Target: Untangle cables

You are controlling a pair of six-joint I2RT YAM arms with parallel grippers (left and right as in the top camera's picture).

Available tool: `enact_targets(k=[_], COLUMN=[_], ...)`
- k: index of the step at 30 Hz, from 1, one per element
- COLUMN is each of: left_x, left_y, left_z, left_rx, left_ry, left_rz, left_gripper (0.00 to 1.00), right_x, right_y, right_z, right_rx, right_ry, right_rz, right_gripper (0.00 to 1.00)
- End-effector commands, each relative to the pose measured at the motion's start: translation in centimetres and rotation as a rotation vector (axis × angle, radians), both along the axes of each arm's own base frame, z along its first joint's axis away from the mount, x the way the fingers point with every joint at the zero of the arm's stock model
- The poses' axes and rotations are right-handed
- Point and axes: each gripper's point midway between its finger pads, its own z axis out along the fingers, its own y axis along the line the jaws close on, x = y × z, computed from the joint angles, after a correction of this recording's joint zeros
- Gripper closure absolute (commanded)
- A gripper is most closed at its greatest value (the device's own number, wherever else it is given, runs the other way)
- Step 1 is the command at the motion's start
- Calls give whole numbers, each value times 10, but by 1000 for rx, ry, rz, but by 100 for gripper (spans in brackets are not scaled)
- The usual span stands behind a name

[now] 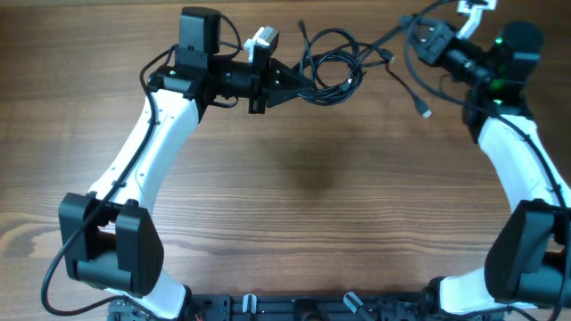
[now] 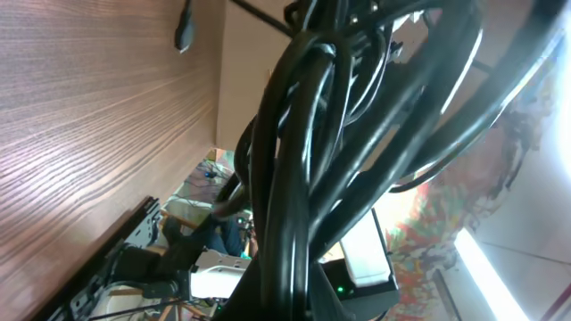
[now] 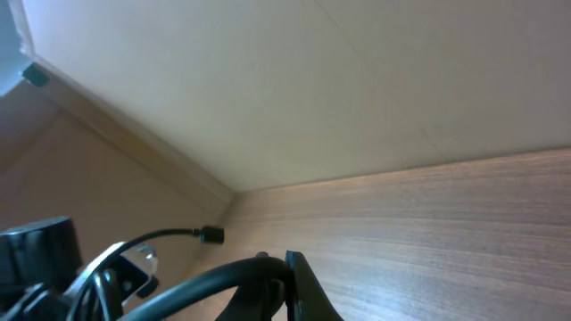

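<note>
Cables [image 1: 339, 55] bunched at left end effector [image 1: 307, 85] tip, clenched on them; right end effector [image 1: 417, 36] grip unclear.

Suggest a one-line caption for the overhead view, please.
Left fingers at the tangled cables, one strand stretching toward the right fingers.

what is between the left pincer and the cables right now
Nothing visible. In the overhead view the left pincer is right at the left edge of the cables, with no other object in the gap. Its wrist view is filled by the strands up close. It grips them.
</note>
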Motion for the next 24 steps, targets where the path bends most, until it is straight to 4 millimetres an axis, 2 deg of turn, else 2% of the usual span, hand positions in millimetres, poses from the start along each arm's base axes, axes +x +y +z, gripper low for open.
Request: enact_targets(k=[1, 6, 7, 9, 11, 13, 14, 18, 20, 24], left_x=[-11, -10, -10, -9, -6, -2, 2, 9, 14, 32], left_y=[8, 8, 8, 8, 7, 7, 6, 7, 8, 22], left_z=[15, 15, 16, 17, 19, 20, 19, 11, 3, -45], left_rx=[-69, -69, -70, -74, -78, -73, -69, -41, 3, 270], left_ry=[18, 14, 8, -15, -51, -100, -181, -411, -464, -378], left_rz=[-59, -59, -59, -60, -58, -46, -39, -24, -3, 126], left_gripper=[96, 96, 96, 96, 96, 96, 96, 96, 96, 96], right_x=[14, 4, 1, -5, -8, -15, -22, -38, -47, -61], right_y=[-112, -164, -170, -168, -160, -144, -123, -84, -65, -32], right_z=[20, 19, 18, 16, 8, -2, -13, -53, -68, -86], right_rx=[7, 33, 36, 41, 53, 60, 56, 29, -13, -78], right_ry=[-27, 1, 9, 19, 60, 106, 149, 308, 346, 390], right_rz=[-355, -466, -469, -421, -373, -287, -194, -85, -30, 67], right_gripper=[96, 96, 96, 96, 96, 96, 96, 94, 84, 56])
